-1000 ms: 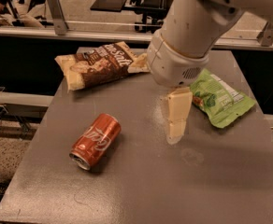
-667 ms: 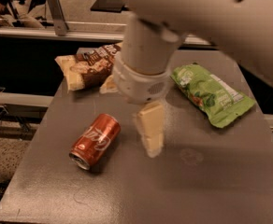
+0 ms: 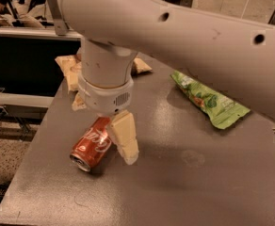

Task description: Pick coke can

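Tool [image 3: 124, 144] closer, just beside coke can [image 3: 90, 147]

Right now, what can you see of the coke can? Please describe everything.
The coke can is red metal with white script lettering and a silver end that faces the near-left corner of the table. It lies on its side, diagonally, on the grey table. The claw hangs at its far right side and hides part of it; whether they touch is unclear.
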Robot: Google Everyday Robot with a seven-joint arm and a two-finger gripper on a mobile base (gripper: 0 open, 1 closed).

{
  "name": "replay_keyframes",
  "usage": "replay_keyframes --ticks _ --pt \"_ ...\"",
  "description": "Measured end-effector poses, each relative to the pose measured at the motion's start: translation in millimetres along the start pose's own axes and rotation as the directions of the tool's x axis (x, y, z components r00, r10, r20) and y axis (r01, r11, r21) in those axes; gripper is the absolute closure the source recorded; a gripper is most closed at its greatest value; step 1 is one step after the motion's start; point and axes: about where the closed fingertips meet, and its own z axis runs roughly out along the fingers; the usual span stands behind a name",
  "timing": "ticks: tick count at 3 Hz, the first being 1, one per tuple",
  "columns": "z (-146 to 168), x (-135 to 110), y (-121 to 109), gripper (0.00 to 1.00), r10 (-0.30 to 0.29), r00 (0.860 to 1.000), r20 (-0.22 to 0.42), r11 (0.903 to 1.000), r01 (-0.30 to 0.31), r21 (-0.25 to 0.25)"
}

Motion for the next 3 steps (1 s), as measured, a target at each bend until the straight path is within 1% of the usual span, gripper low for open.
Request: replay_keyframes --ticks 1,2,3 --pt "9 -15 -5 0.0 -0.064 0.998 0.0 0.998 0.064 0.001" --pt "18 -27 -4 0.0 -0.125 0.992 -0.008 0.9921 0.125 -0.003" --pt "30 -31 -3 0.0 -0.162 0.986 -0.031 0.9864 0.161 -0.034"
